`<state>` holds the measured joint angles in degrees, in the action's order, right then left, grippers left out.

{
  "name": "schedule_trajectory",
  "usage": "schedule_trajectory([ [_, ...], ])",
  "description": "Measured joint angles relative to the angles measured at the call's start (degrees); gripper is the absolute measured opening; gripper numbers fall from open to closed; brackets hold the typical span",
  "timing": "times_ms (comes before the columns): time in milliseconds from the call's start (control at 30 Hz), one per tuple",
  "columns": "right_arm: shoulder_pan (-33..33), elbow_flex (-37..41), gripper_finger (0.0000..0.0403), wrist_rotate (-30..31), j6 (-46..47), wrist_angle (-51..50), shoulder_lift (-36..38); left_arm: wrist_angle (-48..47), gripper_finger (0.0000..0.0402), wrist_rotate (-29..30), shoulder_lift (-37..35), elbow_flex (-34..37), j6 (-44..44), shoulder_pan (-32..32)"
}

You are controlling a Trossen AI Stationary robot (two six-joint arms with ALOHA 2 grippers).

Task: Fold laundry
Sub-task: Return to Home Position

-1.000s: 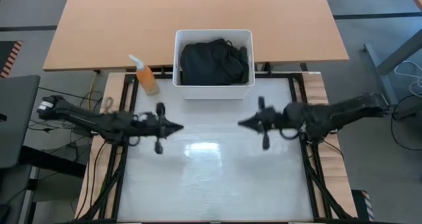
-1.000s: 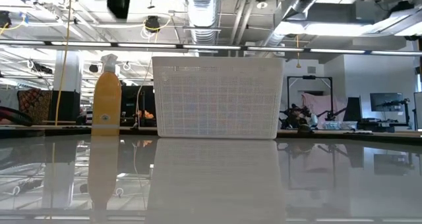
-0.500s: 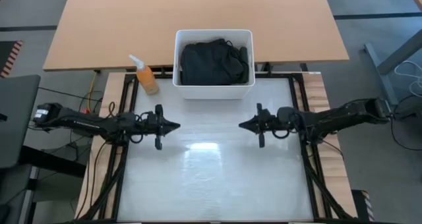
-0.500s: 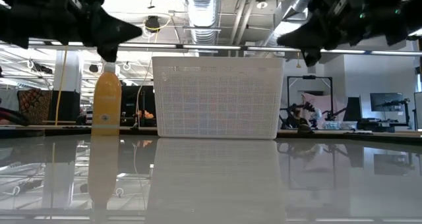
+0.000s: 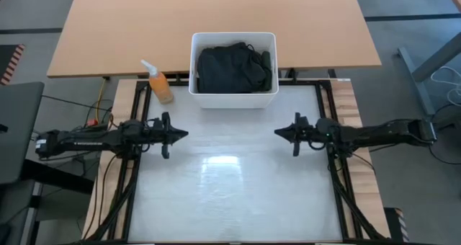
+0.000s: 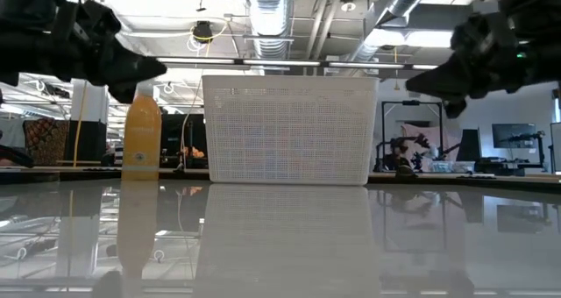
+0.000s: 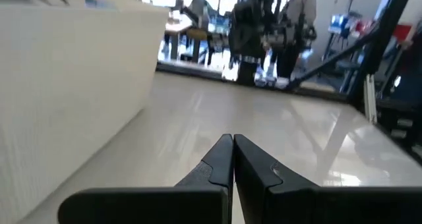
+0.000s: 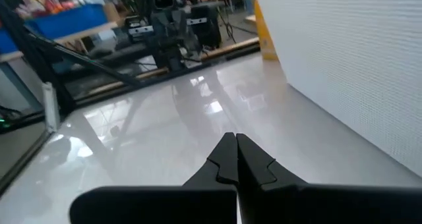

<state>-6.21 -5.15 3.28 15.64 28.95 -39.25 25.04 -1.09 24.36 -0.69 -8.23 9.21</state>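
The laundry (image 5: 233, 68) is a heap of black and dark green cloth lying inside the white plastic bin (image 5: 233, 99) at the table's far middle; the low view shows only the bin's wall (image 6: 289, 131). My left gripper (image 5: 184, 135) is shut and empty, level above the table's left side, pointing right. My right gripper (image 5: 278, 133) is shut and empty, level above the right side, pointing left. Their shut fingertips show in the left wrist view (image 7: 233, 140) and the right wrist view (image 8: 234, 138).
An orange spray bottle (image 5: 158, 83) stands left of the bin. The glossy white table top (image 5: 230, 187) lies bare between and in front of the arms. A wooden table (image 5: 216, 21) stands beyond the bin.
Both arms have drawn back outward, the left gripper toward the table's left edge and the right toward the right edge, and have come lower into the low view. Both stay shut. The laundry and bin have not moved.
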Motion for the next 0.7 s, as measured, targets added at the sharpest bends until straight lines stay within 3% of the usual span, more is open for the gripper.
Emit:
schedule_trajectory([
  [133,0.2,3.09,0.0011,1.44,0.93,-5.6,11.01,-4.23,0.0,-0.05,-6.84,0.02,0.16,0.0],
  [333,0.63,4.44,0.0012,5.63,1.02,-23.61,29.04,-17.57,0.0,2.33,-19.09,0.04,-0.48,0.0],
  [467,0.64,4.19,0.0012,3.91,-2.68,-27.39,39.18,-22.6,0.0,3.09,-24.32,0.09,-2.17,-0.07],
  [700,0.78,3.94,0.0035,0.7,-3.75,-29.2,37.09,-23.39,0.0,2.69,-23.78,0.11,-2.86,-0.28],
])
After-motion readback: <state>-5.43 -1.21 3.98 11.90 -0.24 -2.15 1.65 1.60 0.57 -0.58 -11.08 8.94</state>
